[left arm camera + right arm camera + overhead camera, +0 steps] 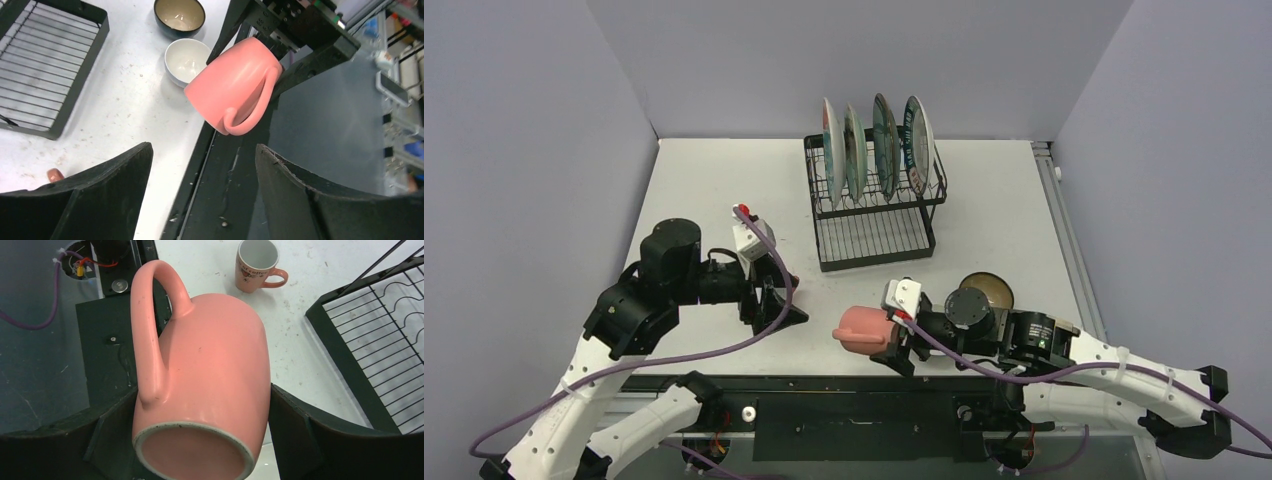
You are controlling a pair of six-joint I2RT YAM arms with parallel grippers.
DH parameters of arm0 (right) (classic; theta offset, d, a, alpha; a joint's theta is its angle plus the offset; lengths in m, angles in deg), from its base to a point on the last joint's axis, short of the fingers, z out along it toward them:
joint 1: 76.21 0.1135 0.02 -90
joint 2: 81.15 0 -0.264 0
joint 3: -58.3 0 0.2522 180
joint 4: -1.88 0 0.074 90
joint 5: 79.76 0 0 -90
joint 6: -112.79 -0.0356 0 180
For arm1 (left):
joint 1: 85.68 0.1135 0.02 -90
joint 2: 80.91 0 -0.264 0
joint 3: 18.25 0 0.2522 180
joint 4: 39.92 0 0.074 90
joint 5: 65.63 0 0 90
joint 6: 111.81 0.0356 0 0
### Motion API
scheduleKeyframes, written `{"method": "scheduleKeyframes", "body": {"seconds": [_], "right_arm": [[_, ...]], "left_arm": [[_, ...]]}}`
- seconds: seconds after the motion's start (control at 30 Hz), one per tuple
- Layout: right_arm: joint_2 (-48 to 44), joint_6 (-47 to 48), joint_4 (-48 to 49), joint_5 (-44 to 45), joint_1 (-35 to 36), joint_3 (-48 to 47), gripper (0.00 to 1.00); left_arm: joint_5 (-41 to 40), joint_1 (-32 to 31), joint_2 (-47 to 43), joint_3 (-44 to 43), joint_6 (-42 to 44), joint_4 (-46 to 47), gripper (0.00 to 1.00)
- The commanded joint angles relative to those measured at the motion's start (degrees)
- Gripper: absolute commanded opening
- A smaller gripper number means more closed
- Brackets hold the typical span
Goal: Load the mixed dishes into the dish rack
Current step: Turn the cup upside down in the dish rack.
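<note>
Right tool point(886, 335) pinches pink mug point(210, 365) across body, sideways, handle free, over worktop point(724, 200) near edge; probably bound for dish rack point(874, 240) lower tray. Left tool point(200, 190) spread, empty, facing mug. Plates point(886, 135) upright in slots.

Left arm folded, left gripper point(784, 312) pointing to 3 o'clock, jaws wide apart, right arm reaching to 9 o'clock, right gripper point(892, 336) clamping pink mug point(861, 328)

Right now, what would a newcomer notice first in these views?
A pink mug lies sideways in the right gripper, at the near edge of the table. Farther back, four plates stand upright in the upper tier of the dish rack. The left gripper gapes open and empty, facing the mug.
</note>
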Motion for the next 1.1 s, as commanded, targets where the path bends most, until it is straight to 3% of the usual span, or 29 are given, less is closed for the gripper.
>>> {"method": "scheduleKeyframes", "body": {"seconds": [0.0, 0.23, 0.53, 0.73, 1.07], "right_arm": [[0.41, -3.28, 5.54, -3.63, -0.75, -4.64, 0.29], [1.92, -6.48, 8.57, -7.8, -2.05, -4.88, 0.28], [4.82, -10.75, 12.31, -10.89, -4.28, -5.44, 0.26], [7.78, -12.78, 14.5, -14.81, -5.6, -6.84, 0.26], [10.79, -14.35, 15.75, -18.4, -6.4, -8.8, 0.26]], "left_arm": [[3.98, -0.34, -0.41, -2.43, 11.83, -0.69, 0.73], [9.76, -1.59, -0.67, -1.2, 14.13, 2.47, 0.75], [17.7, -2.97, -1.52, 3.88, 9.13, 10.74, 0.71], [15.9, -5.78, 0.53, 4.12, 11.23, 9.47, 0.69], [3.0, -13.53, 4.29, 4.22, 17.6, 3.96, 0.66]]}}
